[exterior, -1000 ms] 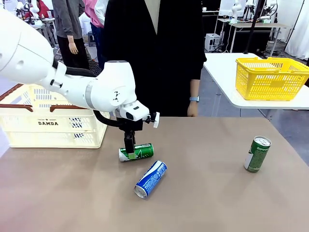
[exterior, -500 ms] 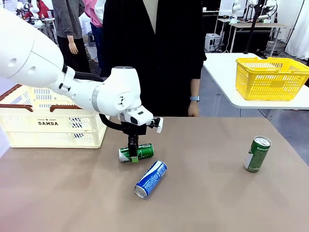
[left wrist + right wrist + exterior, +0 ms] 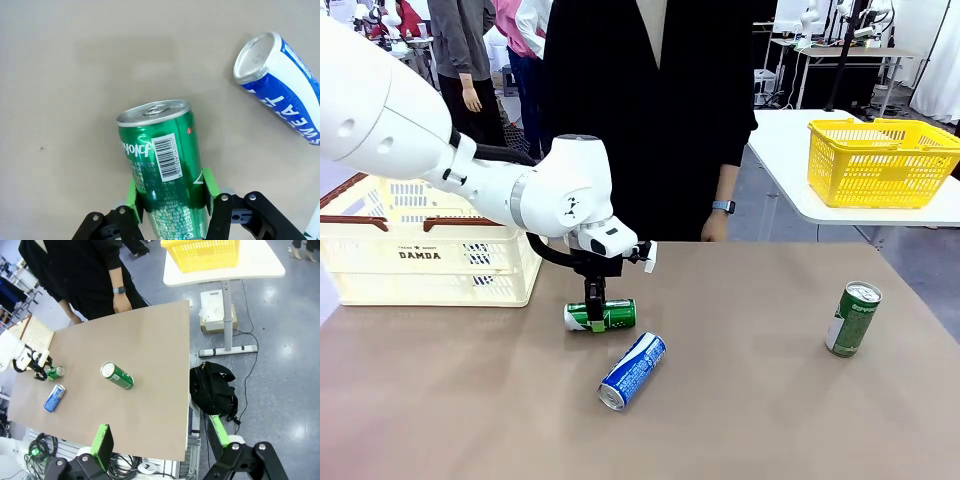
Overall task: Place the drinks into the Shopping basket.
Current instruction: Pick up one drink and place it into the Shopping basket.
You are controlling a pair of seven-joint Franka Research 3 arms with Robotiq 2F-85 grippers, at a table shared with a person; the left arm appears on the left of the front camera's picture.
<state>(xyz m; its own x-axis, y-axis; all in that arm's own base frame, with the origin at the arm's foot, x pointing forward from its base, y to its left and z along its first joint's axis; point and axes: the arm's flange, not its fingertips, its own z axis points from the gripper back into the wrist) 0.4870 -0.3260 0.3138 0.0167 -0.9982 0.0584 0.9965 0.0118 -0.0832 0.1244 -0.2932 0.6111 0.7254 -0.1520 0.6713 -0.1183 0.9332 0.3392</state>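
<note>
A green can (image 3: pixel 603 315) lies on its side on the brown table, and my left gripper (image 3: pixel 593 320) comes down from above, shut across its middle. In the left wrist view the green pads (image 3: pixel 208 186) press both sides of that green can (image 3: pixel 161 160), silver end pointing away. A blue-and-white can (image 3: pixel 632 370) lies just in front of it, also seen as the blue-and-white can (image 3: pixel 280 82) at upper right. Another green can (image 3: pixel 852 318) stands upright at the table's right. The Shopping basket (image 3: pixel 420 255) sits at the far left. My right gripper (image 3: pixel 161 437) hangs open high above the table's right edge.
A person in black (image 3: pixel 650 110) stands at the far edge, one hand (image 3: pixel 712 228) near the table. A yellow mesh basket (image 3: pixel 880 160) sits on a separate white table at right. A black bag (image 3: pixel 215 387) lies on the floor beside the table.
My left gripper's fingers have closed onto the lying green can, which shifted slightly left. The other cans have stayed put.
</note>
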